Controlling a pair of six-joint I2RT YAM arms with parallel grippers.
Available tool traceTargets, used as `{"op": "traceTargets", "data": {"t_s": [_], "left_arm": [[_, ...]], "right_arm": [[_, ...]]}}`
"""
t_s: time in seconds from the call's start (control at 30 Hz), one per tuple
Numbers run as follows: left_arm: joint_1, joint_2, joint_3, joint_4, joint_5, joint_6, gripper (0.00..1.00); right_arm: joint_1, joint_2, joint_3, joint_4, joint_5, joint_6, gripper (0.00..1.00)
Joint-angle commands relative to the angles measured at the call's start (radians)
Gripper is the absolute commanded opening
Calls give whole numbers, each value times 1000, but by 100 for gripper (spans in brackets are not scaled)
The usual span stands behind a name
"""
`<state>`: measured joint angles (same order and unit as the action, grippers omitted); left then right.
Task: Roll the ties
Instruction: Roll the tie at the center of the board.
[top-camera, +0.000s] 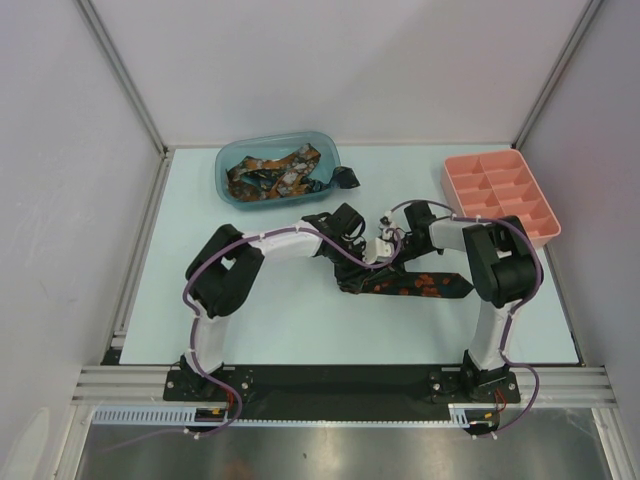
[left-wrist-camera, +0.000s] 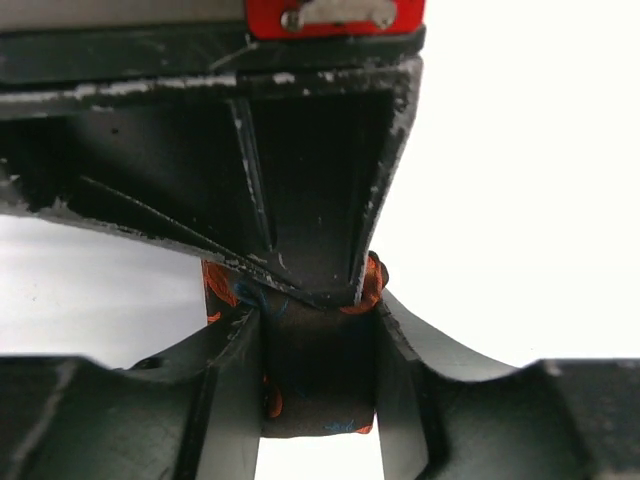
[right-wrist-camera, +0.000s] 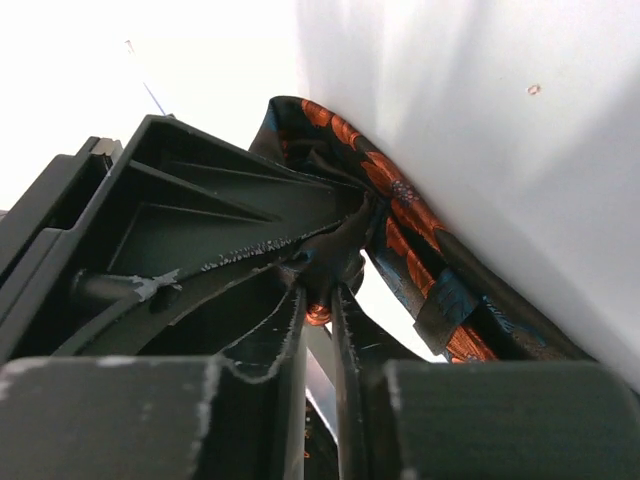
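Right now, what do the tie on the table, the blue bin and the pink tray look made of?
The tie: soft printed fabric, fibre unclear; it folds and drapes limply. The blue bin: plastic, seemingly translucent and slightly glossy; thin rounded rim. The pink tray: opaque moulded plastic, matte-looking; one-piece dividers and rounded corners.

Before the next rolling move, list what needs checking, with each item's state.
1. Left claw grips the tie: ok, fabric is pinched between its fingers.
2. Right claw grips the same tie: ok, fabric sits between its nearly closed fingers.
3. Tie's free tail lies flat on the table: ok, it stretches out toward the right arm.
4. Roll is tight and even: cannot tell, the claws hide it.
5. Blue bin stands apart from both claws: ok.
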<state>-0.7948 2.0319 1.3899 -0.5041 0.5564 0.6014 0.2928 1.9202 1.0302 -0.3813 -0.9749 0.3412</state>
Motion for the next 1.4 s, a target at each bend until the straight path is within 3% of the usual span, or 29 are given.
{"op": "traceTargets", "data": {"t_s": [0.0, 0.03, 0.07, 0.2, 0.37, 0.5, 0.83, 0.93, 1.1, 1.23, 1.37], "left_arm": [[-17, 54, -29, -36, -56, -2, 47], [-15, 54, -29, -34, -55, -5, 48], [-15, 50, -29, -33, -53, -9, 52], [14, -30, -66, 43, 22, -73, 70], [55, -146, -141, 177, 112, -158, 82], [55, -167, -199, 304, 117, -169, 86], [45, -75, -158, 372, 116, -129, 87], [34, -35, -131, 368, 123, -111, 83], [19, -6, -98, 323, 114, -52, 68], [12, -27, -80, 271, 97, -41, 42], [-14, -91, -72, 176, 33, -8, 34]], "right_arm": [[9, 46, -4, 18, 36, -17, 10], [6, 45, -5, 16, 38, -21, 1], [3, 43, -7, 15, 48, -24, 0], [-29, 42, -12, -16, 90, -59, 0], [-73, 60, -19, -65, 165, -113, 0], [-76, 59, -7, -97, 228, -134, 0], [-86, 83, 4, -139, 298, -156, 0], [-86, 103, 13, -149, 295, -166, 0], [-78, 111, 11, -139, 277, -166, 0], [-54, 114, 4, -85, 210, -122, 0], [5, 112, 25, -25, 150, -64, 0]]}}
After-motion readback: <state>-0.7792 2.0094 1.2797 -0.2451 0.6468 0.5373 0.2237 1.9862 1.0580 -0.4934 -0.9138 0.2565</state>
